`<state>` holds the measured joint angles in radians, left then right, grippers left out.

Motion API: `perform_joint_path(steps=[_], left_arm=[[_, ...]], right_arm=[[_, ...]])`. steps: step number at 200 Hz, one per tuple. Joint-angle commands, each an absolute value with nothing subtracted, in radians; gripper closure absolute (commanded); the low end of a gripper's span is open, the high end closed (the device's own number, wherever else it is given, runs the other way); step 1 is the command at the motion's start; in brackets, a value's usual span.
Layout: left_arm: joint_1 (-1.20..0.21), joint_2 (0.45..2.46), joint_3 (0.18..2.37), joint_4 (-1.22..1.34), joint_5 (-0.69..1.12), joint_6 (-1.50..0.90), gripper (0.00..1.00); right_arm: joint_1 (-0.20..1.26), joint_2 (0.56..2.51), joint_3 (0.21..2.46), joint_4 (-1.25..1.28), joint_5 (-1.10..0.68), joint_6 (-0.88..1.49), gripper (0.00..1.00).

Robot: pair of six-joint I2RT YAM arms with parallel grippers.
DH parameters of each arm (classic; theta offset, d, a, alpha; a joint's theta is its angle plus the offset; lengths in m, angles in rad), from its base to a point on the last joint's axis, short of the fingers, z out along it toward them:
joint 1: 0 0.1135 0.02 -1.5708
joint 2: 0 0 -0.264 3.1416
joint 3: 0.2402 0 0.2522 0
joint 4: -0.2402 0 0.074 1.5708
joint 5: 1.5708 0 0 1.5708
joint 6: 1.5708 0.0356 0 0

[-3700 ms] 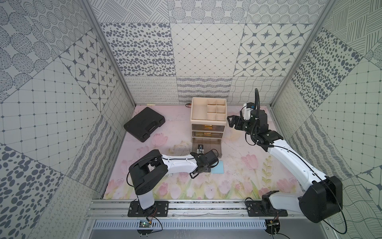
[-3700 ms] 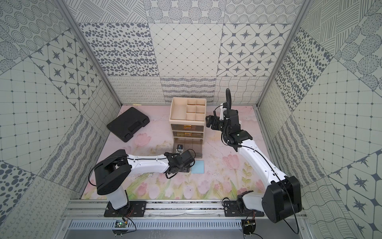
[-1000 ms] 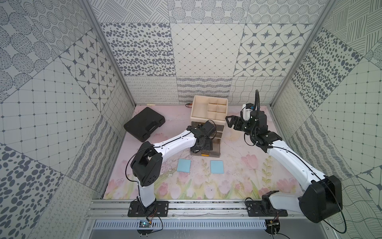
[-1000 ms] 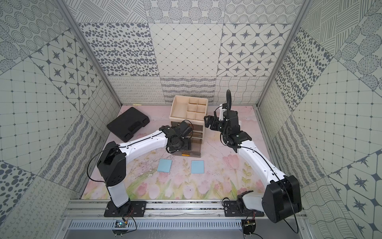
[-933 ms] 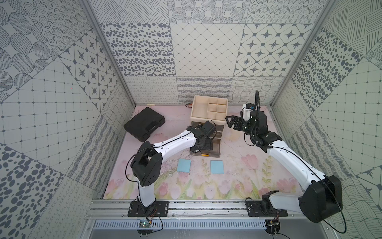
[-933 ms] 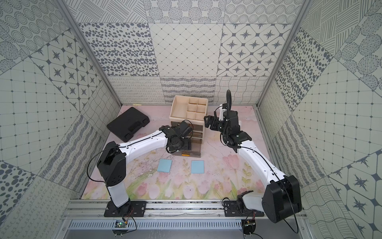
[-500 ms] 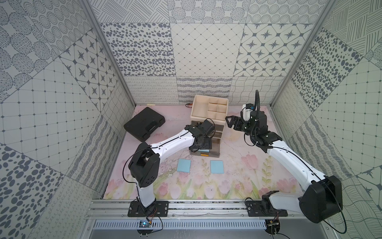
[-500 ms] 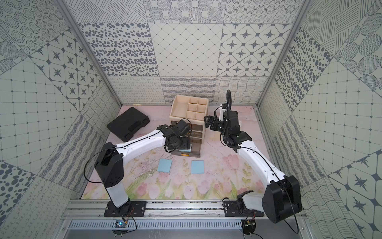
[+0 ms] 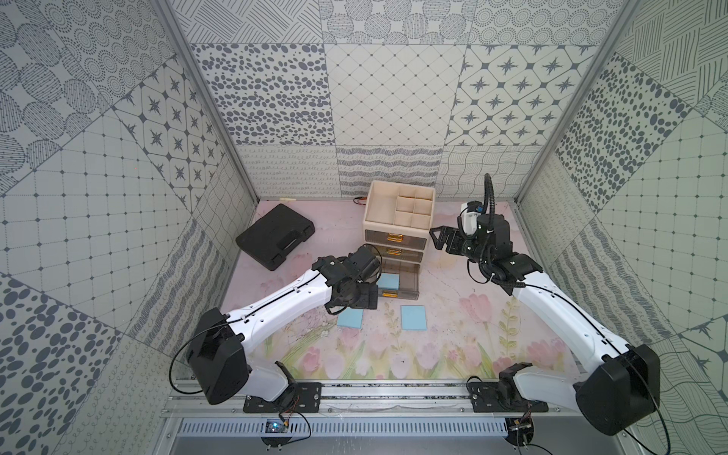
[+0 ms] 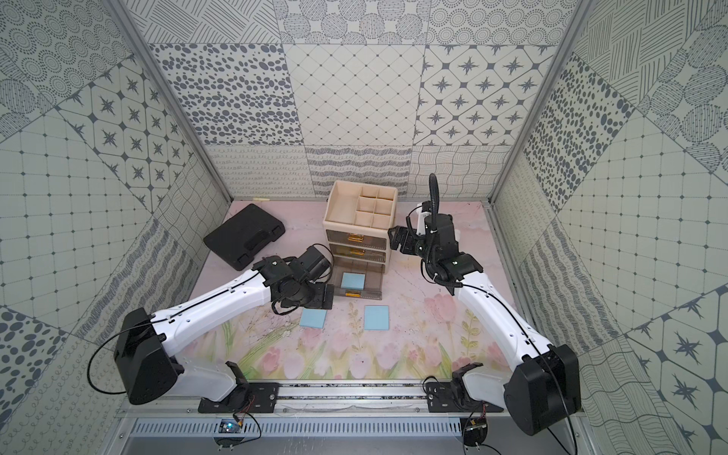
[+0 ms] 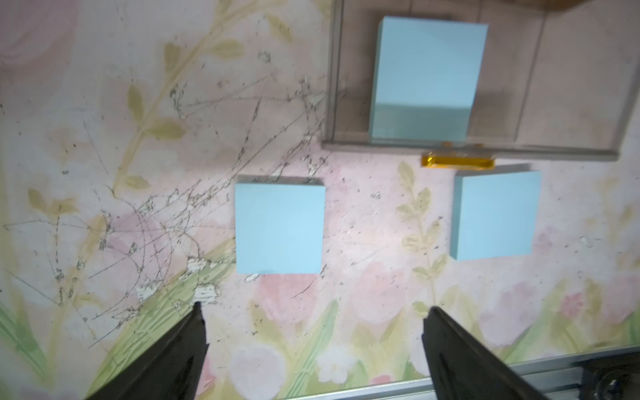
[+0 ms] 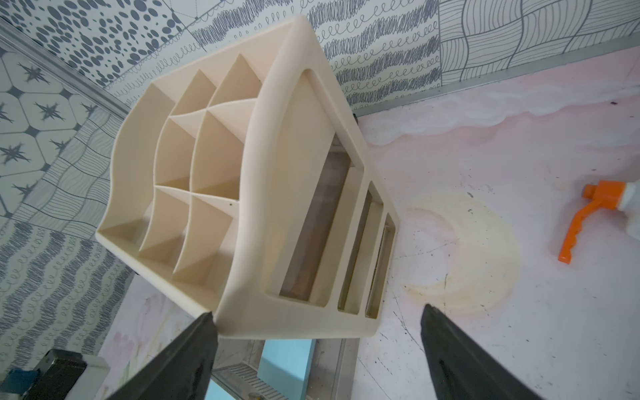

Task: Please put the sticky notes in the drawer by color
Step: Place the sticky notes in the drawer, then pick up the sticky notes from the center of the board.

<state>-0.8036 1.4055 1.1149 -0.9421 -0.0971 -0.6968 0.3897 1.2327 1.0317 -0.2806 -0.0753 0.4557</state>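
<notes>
Left gripper (image 11: pixel 313 308) is hanging wide open, empty, just in front of the drawer cabinet (image 9: pixel 394 227). Bottom drawer (image 9: pixel 409 280) is sitting pulled out with one blue pad (image 9: pixel 389 282) inside, presumably collecting blues. Two more blue pads (image 9: pixel 350 317) (image 9: pixel 413 317) are lying just in front of the cabinet. Right gripper (image 12: pixel 317 310) is hovering spread, empty, beside it, likely to steady it.

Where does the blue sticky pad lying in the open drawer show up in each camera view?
Top view: the blue pad lies in the open bottom drawer, in front of the cabinet.
Top view: same spot, inside the drawer.
Left wrist: inside the drawer, past the two loose pads.
Right wrist: only part shows, under the cabinet's corner.
Shared landmark: the open drawer.
</notes>
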Motion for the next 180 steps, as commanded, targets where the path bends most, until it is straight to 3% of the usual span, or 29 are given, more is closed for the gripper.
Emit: perform_joint_path(steps=[1, 14, 180], left_arm=[[-0.801, 1.377, 0.994, -0.963, -0.042, -0.665, 0.0], [-0.801, 1.386, 0.959, -0.929, -0.049, -0.661, 0.0], [-0.748, 1.598, 0.9, -0.63, -0.088, -0.61, 0.0]], right_arm=[[0.459, 1.19, 1.056, -0.342, 0.053, 0.375, 0.03], [0.473, 1.183, 1.06, -0.36, 0.053, 0.376, 0.0], [0.502, 1.242, 0.997, -0.35, 0.071, 0.439, 0.01]])
